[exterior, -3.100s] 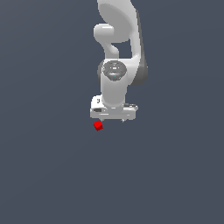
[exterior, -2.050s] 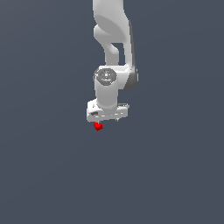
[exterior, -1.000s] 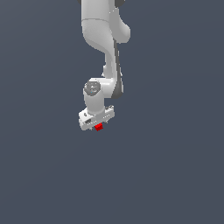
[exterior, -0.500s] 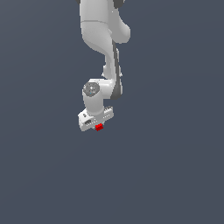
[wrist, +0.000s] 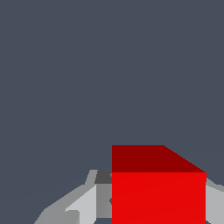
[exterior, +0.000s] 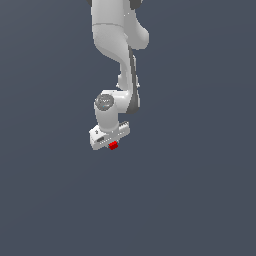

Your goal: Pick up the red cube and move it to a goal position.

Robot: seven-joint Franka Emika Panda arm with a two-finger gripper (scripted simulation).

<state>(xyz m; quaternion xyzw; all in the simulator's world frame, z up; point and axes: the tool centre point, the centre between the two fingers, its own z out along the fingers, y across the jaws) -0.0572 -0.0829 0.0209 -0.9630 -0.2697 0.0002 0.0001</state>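
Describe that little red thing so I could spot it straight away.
Follow the white robot arm down to the tool at its tip. Tucked against the tool's underside is the red cube, tiny and plain-faced. It is the only bright colour against the dark grey background.

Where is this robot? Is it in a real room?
Probably not a real room: it looks like a computer-made practice world. The floor is one flat gray-blue with no walls or furniture, and the white arm and red cube at its hand are smooth, plain shapes.
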